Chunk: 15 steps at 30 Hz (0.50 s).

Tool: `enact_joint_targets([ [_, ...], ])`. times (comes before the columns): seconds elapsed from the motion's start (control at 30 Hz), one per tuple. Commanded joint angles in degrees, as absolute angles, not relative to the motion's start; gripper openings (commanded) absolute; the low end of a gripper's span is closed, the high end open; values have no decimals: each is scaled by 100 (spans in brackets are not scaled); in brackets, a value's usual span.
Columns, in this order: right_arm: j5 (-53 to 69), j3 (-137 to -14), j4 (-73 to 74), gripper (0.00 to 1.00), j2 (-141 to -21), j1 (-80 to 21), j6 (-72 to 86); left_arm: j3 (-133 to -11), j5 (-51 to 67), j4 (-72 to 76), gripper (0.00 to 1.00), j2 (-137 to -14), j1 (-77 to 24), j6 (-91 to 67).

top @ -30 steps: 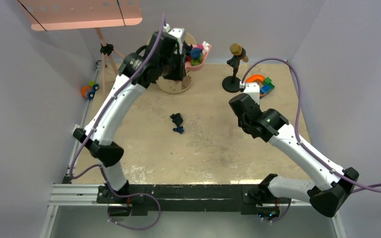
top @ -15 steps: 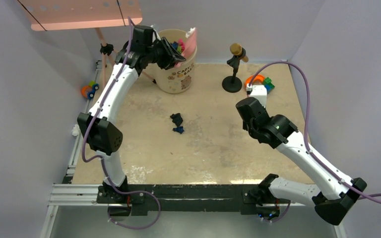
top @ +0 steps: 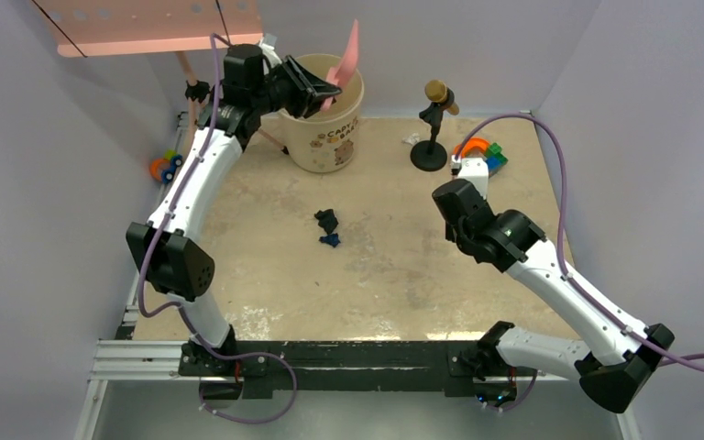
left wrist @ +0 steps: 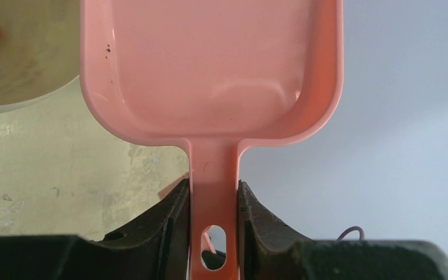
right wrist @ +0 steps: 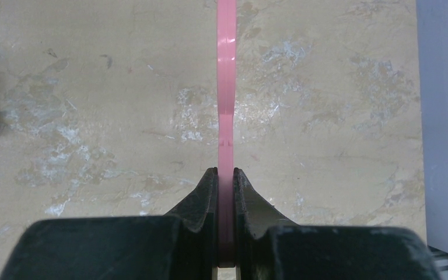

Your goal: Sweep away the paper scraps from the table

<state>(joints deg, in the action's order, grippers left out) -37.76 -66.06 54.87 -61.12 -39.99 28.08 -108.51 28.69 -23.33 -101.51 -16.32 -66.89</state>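
The table [top: 394,275] carries a cream bucket [top: 330,142] at its 11 o'clock. Over that rim the left gripper [left wrist: 213,198] clamps the handle of a pink dustpan [left wrist: 210,70], whose pan looks empty. The right gripper [right wrist: 226,175], toward 2 o'clock, is closed on a thin pink tool [right wrist: 226,87] seen edge-on. The paper scraps [top: 328,226], dark wads, lie just toward 9 o'clock of centre. They look light and soft and are likely to skid or roll. They are better nudged by the tool's edge into the pan's lip than pinched.
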Motion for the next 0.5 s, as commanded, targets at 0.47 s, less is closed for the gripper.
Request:
enact_joint_targets([
  [0.47, -2754, -6625, 4324, 0, -6161, -3968, 2832, -10857, 2096, -4535, 0, -8577, -2286, -3794],
])
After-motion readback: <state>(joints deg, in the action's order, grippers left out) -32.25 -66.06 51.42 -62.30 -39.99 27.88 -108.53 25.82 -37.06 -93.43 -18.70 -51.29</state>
